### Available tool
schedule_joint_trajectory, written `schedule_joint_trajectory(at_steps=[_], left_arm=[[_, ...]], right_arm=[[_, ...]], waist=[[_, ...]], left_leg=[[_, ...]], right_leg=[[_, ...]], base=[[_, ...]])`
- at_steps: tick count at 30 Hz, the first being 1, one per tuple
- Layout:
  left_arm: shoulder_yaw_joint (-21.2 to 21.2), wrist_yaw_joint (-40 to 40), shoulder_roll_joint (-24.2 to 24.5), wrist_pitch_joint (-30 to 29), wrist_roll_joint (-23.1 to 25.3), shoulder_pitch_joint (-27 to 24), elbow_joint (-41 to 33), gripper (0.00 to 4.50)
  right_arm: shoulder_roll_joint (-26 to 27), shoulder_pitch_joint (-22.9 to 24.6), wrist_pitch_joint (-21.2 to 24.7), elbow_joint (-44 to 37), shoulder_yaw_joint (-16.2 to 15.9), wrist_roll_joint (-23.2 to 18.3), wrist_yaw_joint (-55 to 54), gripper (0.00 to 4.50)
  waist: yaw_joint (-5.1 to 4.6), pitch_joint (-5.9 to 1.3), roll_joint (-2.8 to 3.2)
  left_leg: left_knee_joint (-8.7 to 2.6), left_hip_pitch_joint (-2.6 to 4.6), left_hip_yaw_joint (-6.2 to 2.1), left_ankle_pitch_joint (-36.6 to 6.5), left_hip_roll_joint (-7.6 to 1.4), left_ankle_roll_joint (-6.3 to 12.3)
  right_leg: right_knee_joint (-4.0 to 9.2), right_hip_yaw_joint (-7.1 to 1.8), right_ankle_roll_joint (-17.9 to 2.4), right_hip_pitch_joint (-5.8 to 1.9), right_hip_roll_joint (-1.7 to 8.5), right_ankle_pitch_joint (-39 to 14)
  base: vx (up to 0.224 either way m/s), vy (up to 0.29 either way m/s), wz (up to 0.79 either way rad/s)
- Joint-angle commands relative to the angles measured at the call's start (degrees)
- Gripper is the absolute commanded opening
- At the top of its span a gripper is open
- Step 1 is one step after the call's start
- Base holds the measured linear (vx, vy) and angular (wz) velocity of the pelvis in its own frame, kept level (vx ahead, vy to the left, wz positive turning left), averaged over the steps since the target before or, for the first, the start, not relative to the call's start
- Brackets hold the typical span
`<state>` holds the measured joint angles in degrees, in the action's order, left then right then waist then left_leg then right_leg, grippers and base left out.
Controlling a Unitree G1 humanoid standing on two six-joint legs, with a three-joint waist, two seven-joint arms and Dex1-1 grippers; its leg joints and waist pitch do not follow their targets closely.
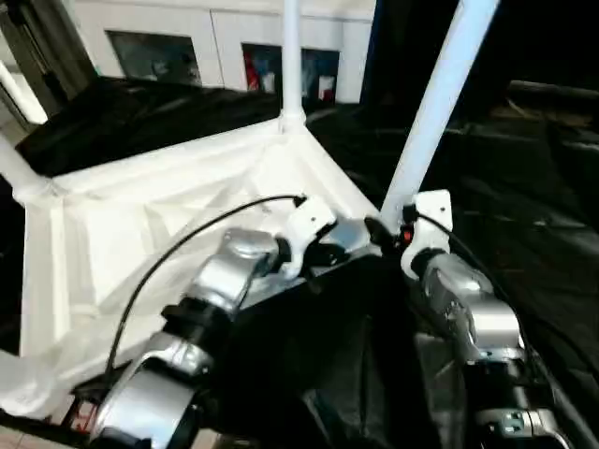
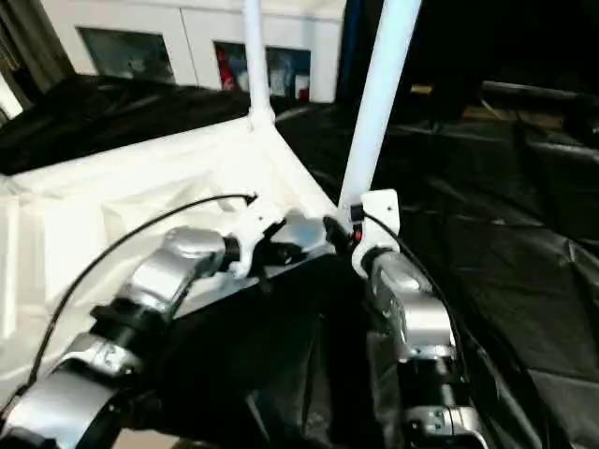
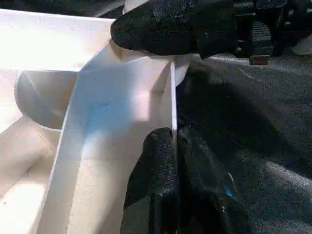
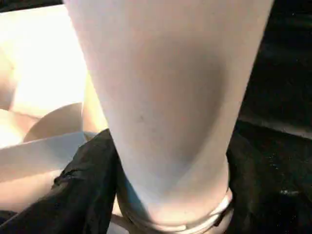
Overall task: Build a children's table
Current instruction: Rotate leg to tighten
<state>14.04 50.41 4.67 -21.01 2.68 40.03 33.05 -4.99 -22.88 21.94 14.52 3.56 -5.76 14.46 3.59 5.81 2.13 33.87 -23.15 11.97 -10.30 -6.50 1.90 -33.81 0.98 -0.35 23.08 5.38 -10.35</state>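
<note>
The children's table lies upside down: its white tabletop (image 1: 140,234) shows the ribbed underside. Three white legs stand up from its corner sockets, one at the far corner (image 1: 291,56), one at the left (image 1: 13,165), and one at the near right corner (image 1: 438,103). My left gripper (image 3: 174,141) is shut on the tabletop's thin rim (image 3: 172,97) just beside that near right corner. My right gripper (image 4: 170,195) is shut on the base of the near right leg (image 4: 165,97), one black finger (image 4: 83,195) on each side, right above the socket.
The tabletop rests on a work table draped in black cloth (image 1: 543,234) that stretches to the right and behind. White cabinets with dark panels (image 1: 154,51) stand at the back. A black cable (image 1: 187,238) arcs over my left forearm.
</note>
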Motion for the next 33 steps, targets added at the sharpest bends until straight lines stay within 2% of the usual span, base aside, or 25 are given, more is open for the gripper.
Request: schedule_joint_trajectory(at_steps=[1,4,6,8,10,12,14,15,19,21,23,24,26,33], left_arm=[[2.54,4.41,-3.39,3.27,-3.02,0.81,-4.01,0.0],[3.34,6.62,-2.22,3.78,-3.41,-0.05,-5.03,0.0],[3.7,7.99,-1.61,3.89,-3.63,-0.4,-5.52,0.0],[4.64,11.66,0.71,4.36,-4.13,-1.48,-7.07,0.0],[4.96,14.11,2.04,4.54,-4.62,-2.05,-7.99,0.0],[5.07,15.28,2.58,4.84,-4.85,-2.3,-8.37,0.0],[5.47,18.22,4.23,5.4,-5.38,-2.88,-9.51,0.0],[5.78,19.92,5.18,5.12,-5.75,-3.19,-10.33,0.0],[6.73,25.44,7.83,3.61,-7.55,-4.31,-13.26,0.0],[6.87,26.99,8.59,3.22,-7.98,-4.68,-14.18,0.0],[7.32,28.79,9.57,2.46,-8.27,-5.09,-15.2,0.0],[7.4,29.32,9.88,2.11,-8.33,-5.29,-15.55,0.0],[7.57,29.69,10.2,1.92,-8.46,-5.45,-15.84,0.0],[7.48,28.82,10.05,2.19,-7.78,-5.77,-15.91,0.0]], right_arm=[[2.44,0.49,1.37,0.45,-5.09,-1.46,4.33,3.44],[0.41,0.78,0.98,-1.06,-7.47,-0.44,7.49,3.63],[-0.56,1.01,0.96,-1.81,-8.35,-0.42,9.36,3.63],[-4.62,2.16,0.08,-4.82,-11.06,-0.94,16.71,3.63],[-7.34,3.1,-0.12,-6.84,-12.39,-1.83,21.43,3.63],[-8.41,3.5,-0.02,-7.69,-12.81,-2.28,23.4,3.63],[-11.68,4.6,0.25,-10.15,-13.67,-3.54,28.68,3.63],[-13.35,5.09,0.49,-11.3,-13.81,-4.22,31.04,3.63],[-17.64,6.39,1.34,-14.17,-13.95,-6.63,37.93,3.63],[-19.19,6.79,1.81,-15.09,-14.06,-7.36,40.43,3.63],[-20.53,7.09,2.06,-15.68,-14.21,-7.75,42.61,3.63],[-21.01,7.16,2.32,-15.84,-14.13,-8.15,43.47,3.48],[-21.34,7.18,2.64,-16.03,-14.07,-8.73,44.08,3.48],[-20.9,7.77,3.72,-16.79,-14.38,-9.63,44.38,2.8]], waist=[[0.01,-4.07,-0.23],[0.04,-4.13,-0.24],[-0.08,-4.03,-0.23],[0.2,-3.92,-0.35],[0.22,-3.86,-0.27],[0.27,-3.78,-0.3],[0.46,-3.67,-0.2],[0.59,-3.64,-0.42],[1.23,-3.66,-0.22],[1.4,-3.55,-0.47],[1.62,-3.56,-0.26],[1.61,-3.54,-0.3],[1.66,-3.55,-0.31],[1.84,-3.62,-0.41]], left_leg=[[-5.39,2.08,-3.35,-14.86,-6.41,0.43],[-5.25,1.83,-3.44,-13.27,-6.46,1.75],[-5.24,1.91,-3.32,-13.46,-6.45,2.07],[-5.22,1.97,-3.37,-14.02,-6.58,2.5],[-5.19,2.07,-3.28,-14.12,-6.65,2.88],[-5.27,2.04,-3.32,-14.46,-6.74,2.88],[-5.43,2.25,-3.4,-16.0,-6.84,2.2],[-5.41,2.33,-3.34,-16.35,-6.9,2.11],[-5.34,2.3,-3.24,-15.53,-7.02,2.54],[-5.33,2.31,-3.19,-15.27,-7.07,2.67],[-5.35,2.31,-3.21,-15.11,-7.11,2.55],[-5.37,2.31,-3.21,-15.23,-7.12,2.45],[-5.33,2.33,-3.22,-15.45,-7.07,2.28],[-5.36,2.29,-3.3,-15.56,-7.02,1.61]], right_leg=[[3.62,-2.07,-13.8,-1.59,4.31,-6.24],[3.35,-1.92,-14.46,-1.98,4.38,-4.42],[3.42,-1.98,-14.75,-1.87,4.36,-4.69],[3.54,-1.99,-14.48,-2.16,4.44,-5.84],[3.61,-2.08,-14.71,-1.91,4.46,-6.06],[3.6,-2.08,-14.84,-1.93,4.44,-6.8],[3.79,-2.08,-14.78,-1.79,4.44,-8.97],[3.8,-2.14,-14.56,-1.8,4.45,-9.36],[3.6,-2.18,-15.08,-1.71,4.58,-8.61],[3.64,-2.18,-15.47,-1.72,4.62,-8.73],[3.54,-2.14,-15.36,-1.63,4.57,-9.83],[3.59,-2.17,-15.32,-1.58,4.58,-10.08],[3.67,-2.21,-15.39,-1.56,4.7,-10.65],[3.72,-2.19,-14.94,-1.51,4.73,-11.89]], base=[[0.0,0.0,0.0],[0.0,0.0,0.0],[0.0,0.0,0.0],[0.0,0.0,0.0],[0.0,0.0,0.0],[0.0,0.0,0.0],[0.0,0.0,0.0],[0.0,0.0,0.0],[0.0,0.0,0.0],[0.0,0.0,0.0],[0.0,0.0,0.0],[0.0,0.0,0.0],[0.0,0.0,0.0],[0.0,0.0,0.0]])
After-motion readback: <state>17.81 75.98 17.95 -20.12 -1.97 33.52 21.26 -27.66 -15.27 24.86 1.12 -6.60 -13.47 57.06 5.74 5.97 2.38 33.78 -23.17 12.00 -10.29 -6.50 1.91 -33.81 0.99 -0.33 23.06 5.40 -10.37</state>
